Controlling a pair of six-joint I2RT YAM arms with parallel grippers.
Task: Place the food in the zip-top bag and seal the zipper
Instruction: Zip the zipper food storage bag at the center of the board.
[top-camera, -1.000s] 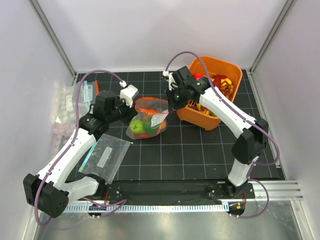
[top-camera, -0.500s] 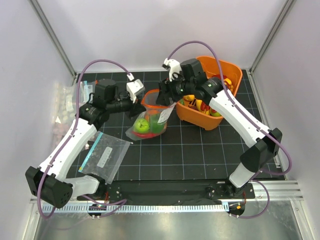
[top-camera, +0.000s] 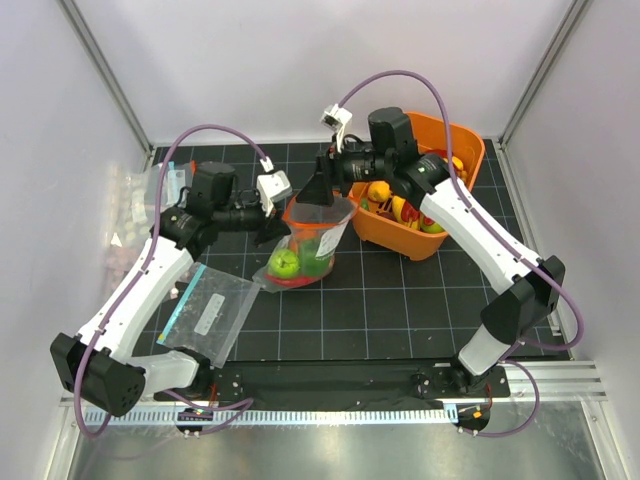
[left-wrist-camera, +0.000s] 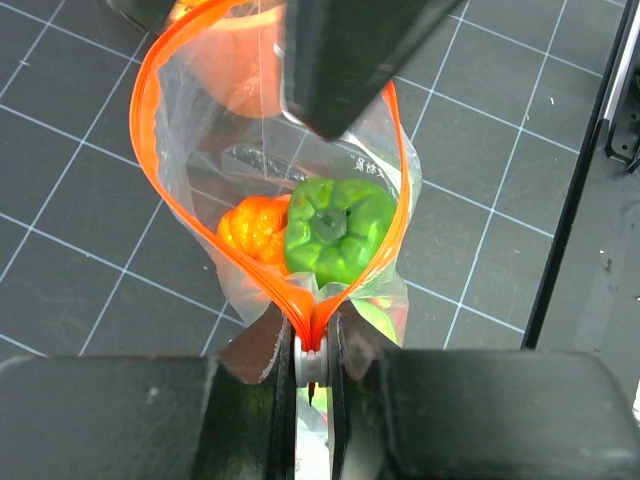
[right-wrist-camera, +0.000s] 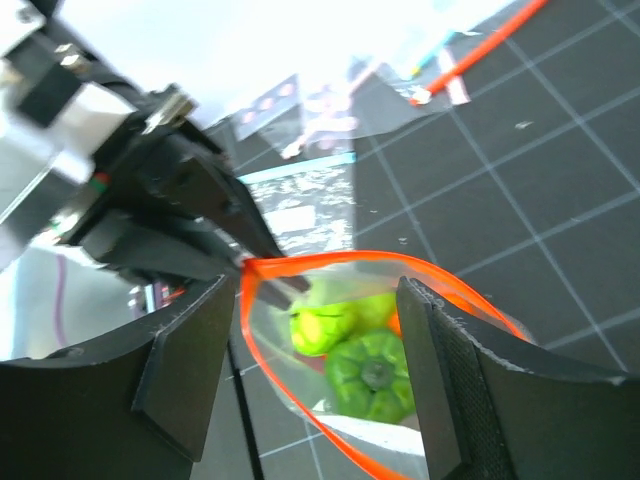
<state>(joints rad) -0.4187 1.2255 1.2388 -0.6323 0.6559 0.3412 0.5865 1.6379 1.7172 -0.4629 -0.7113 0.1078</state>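
The zip-top bag (top-camera: 300, 250) stood mouth-up near the middle of the black grid mat (top-camera: 400, 300), its body sagging down and a little toward the near-left. Whether its bottom rested on the mat I could not tell. The zipper (right-wrist-camera: 330, 260) gaped in a teardrop loop, and its long axis ran left to right between the two arms. The left gripper (left-wrist-camera: 312, 345) was pinched tight on the zipper's left end, where the two strips met in a point. The right gripper (right-wrist-camera: 320, 290) hung over the other end of the mouth with its fingers spread wide; I could not make out whether either finger touched the plastic. Down inside lay a green pepper (left-wrist-camera: 338, 228) pressed against an orange piece (left-wrist-camera: 250, 230), and from the right wrist a yellow-green piece (right-wrist-camera: 320, 325) showed beside the pepper. An orange bin (top-camera: 470, 135) of more toy food sat just beside the bag on the right, crowding that side. A second clear bag (top-camera: 215, 310) with a teal-blue edge lay flat to the near-left, one corner close up against the first bag. Bare mat stretched on the bag's near side, toward the arm bases.
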